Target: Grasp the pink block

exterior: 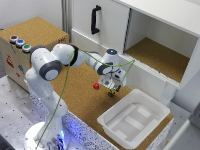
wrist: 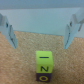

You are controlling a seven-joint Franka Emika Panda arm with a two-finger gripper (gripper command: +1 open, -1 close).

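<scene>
Exterior view, left to right: cork box with coloured buttons (exterior: 19, 42) at the far left, then the white arm reaching out across the cork counter (exterior: 75, 100). Pink block (exterior: 96, 86) lies bare on the counter, just beside the gripper (exterior: 113, 90) on the exterior view's left, apart from it. Gripper hangs over the yellow-and-black block (exterior: 112, 93) instead, so it looks misaligned for the task. Wrist view confirms: jaws spread wide, nothing held, yellow-and-black block between them, pink block out of shot. Likely needs a sideways shift before closing. White tray (exterior: 134, 119) sits at the exterior view's right, unused
</scene>
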